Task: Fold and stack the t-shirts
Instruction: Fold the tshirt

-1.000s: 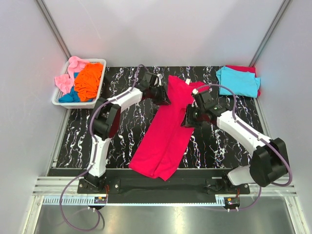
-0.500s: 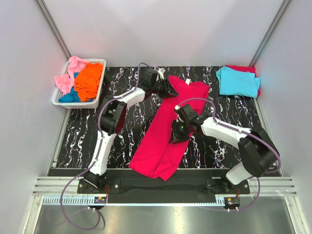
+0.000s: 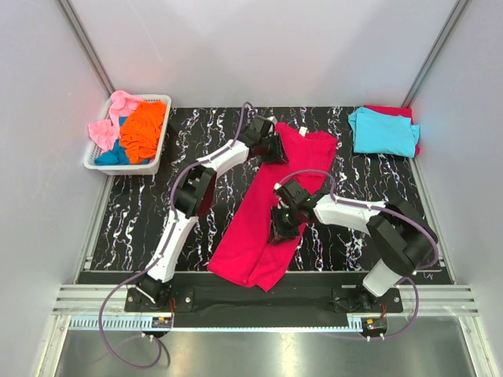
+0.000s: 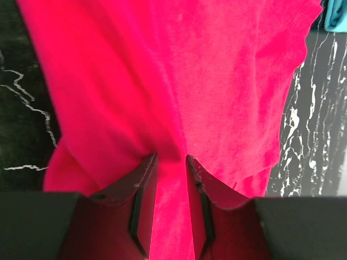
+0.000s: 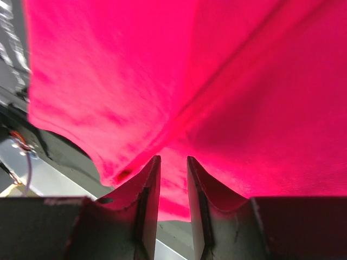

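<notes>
Crimson-red t-shirt, one, mid-frame, under left gripper and right gripper; one cyan t-shirt upper right; three t-shirts in one basket upper left.

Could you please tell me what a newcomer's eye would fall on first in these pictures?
A large crimson-red t-shirt lies in a diagonal band across the black marbled table, the left gripper over its far end and the right gripper its nearer half. An orange t-shirt tops the white basket far left.
</notes>
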You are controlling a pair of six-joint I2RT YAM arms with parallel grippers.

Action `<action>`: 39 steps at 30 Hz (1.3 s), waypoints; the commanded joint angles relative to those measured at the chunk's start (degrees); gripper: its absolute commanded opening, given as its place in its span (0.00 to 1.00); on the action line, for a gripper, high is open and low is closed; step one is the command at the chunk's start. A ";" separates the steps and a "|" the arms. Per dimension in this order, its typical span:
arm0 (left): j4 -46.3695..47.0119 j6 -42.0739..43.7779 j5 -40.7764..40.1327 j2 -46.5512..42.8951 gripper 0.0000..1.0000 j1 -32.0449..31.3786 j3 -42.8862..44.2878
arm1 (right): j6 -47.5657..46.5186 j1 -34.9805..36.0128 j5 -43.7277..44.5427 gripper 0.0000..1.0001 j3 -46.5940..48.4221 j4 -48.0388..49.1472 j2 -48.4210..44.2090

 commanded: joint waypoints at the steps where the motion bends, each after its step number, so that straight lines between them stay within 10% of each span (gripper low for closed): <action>1: -2.18 2.55 -3.98 1.74 0.33 -0.18 3.47 | 1.85 1.59 -1.33 0.32 -2.59 1.26 0.94; 39: -22.39 -3.16 -37.90 5.08 0.28 6.50 16.14 | -2.11 1.60 11.41 0.34 8.29 -18.95 7.88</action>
